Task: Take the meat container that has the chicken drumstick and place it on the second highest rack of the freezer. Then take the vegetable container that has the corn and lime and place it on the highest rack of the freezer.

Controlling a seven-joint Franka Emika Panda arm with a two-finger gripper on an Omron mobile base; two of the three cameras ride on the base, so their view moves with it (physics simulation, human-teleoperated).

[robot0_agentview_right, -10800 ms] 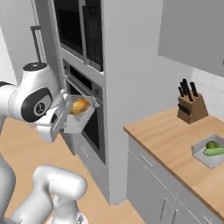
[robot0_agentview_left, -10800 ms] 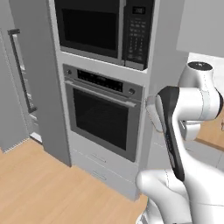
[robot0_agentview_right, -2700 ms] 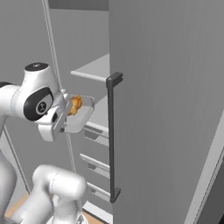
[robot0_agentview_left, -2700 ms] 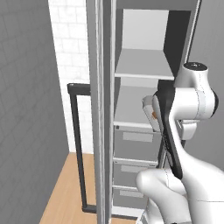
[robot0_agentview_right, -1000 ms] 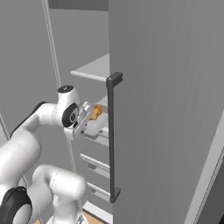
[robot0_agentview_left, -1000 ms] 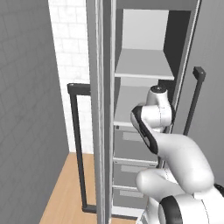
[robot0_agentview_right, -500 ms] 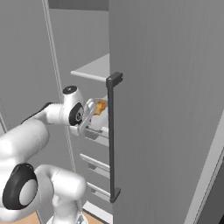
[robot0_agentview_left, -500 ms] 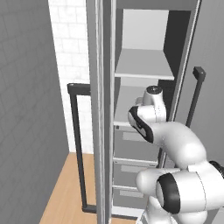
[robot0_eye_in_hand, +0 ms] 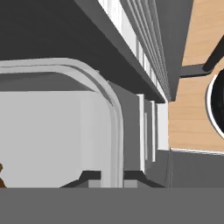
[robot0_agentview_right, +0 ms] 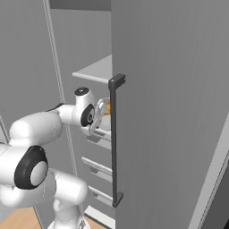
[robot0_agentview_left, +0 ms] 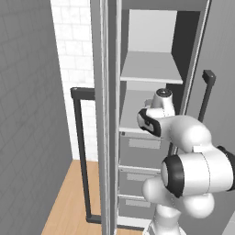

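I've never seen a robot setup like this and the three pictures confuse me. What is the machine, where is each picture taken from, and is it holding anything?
It is a white robot arm on a driving base in a computer-rendered kitchen. Two cameras ride on the base behind the arm, one to its left and one to its right. The third sits on the hand and looks along its tool.

The arm reaches into an open freezer, a tall grey cabinet with shelves above and drawers below. The long black bar in the right view is the door handle.

The tool's two dark tips sit on either side of the rim of a white tray, so it appears to grip it. A bit of orange-brown meat, the chicken drumstick, peeks out beside the hand, level with the second highest rack.
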